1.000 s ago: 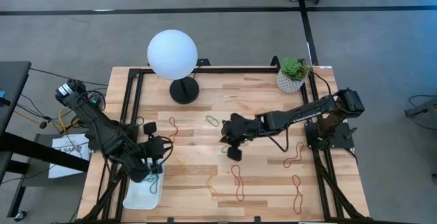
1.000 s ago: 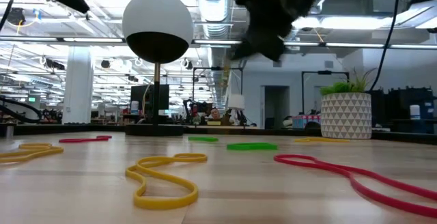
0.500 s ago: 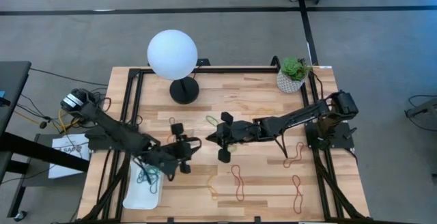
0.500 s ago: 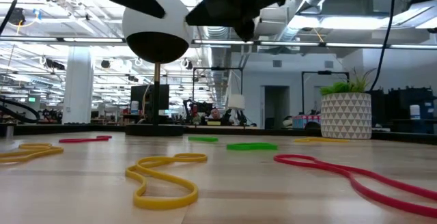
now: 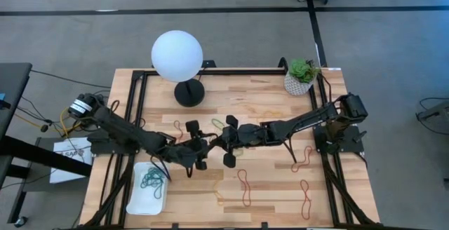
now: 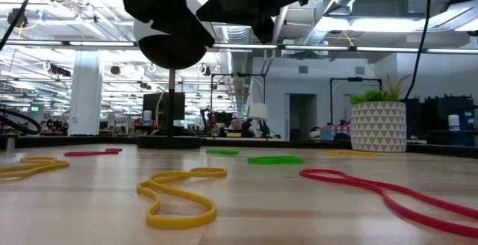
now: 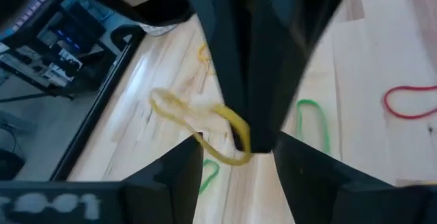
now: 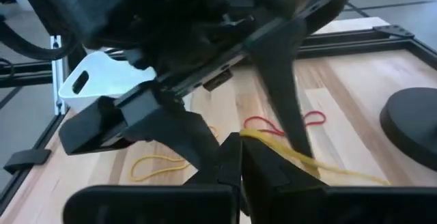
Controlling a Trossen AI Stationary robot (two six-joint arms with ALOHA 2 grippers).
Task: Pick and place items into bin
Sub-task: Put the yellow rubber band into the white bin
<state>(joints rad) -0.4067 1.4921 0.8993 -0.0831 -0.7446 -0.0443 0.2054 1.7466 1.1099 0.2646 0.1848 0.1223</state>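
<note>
Since a second ago: left claw [image 5: 196, 148] gone from over the small white shallow tray [image 5: 137, 196] to mid-surface, fingers now spread around the right claw [image 5: 229, 139]. Right claw pinched shut on a thin yellow rubber band [image 7: 205, 130], a slack elongated loop trailing off its tip

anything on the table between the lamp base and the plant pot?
High view: a yellow rubber band between the lamp base and the plant pot.
</note>
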